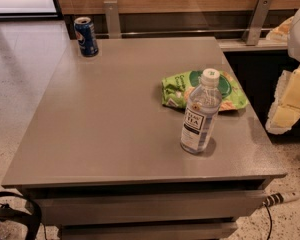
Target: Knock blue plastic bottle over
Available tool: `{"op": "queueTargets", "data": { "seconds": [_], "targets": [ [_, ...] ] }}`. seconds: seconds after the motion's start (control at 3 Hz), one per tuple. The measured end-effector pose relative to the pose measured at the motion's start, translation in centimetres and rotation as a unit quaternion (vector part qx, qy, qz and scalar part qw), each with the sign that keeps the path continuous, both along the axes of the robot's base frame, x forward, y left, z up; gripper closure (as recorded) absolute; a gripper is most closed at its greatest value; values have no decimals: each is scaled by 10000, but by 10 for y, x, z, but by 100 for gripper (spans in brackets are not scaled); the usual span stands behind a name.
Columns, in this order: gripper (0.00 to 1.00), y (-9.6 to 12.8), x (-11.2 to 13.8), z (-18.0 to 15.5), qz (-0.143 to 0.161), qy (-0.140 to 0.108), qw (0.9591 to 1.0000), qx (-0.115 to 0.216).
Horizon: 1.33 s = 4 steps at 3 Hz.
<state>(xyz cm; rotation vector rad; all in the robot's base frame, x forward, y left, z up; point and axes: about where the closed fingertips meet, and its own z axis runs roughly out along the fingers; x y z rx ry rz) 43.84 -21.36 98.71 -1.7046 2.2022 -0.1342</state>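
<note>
Grey flat-topped table (115, 114) fills the view. White-and-cream robot gripper (286, 106) hangs off the table's right edge, clear of the top; how far open it is cannot be told. Green crinkled snack bag (177, 86) lies left of the gripper, writing unreadable. Clear bluish plastic bottle (201, 115), white cap, white-and-black label reading "TEA", stands upright left of the gripper, apart from it, just in front of the bag. Short blue soda can (86, 36), logo unreadable, stands far left of the gripper, at the back corner.
</note>
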Motion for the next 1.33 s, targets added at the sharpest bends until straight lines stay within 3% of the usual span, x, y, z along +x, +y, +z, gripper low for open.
{"op": "queueTargets", "data": {
  "seconds": [0.67,1.0,1.33],
  "targets": [
    [0,-1,-1,2,34,-16,9999,100],
    [0,-29,-3,-19,-17,-37,9988,489],
    [0,-59,-18,-40,71,-353,9922,1194]
  ]
}}
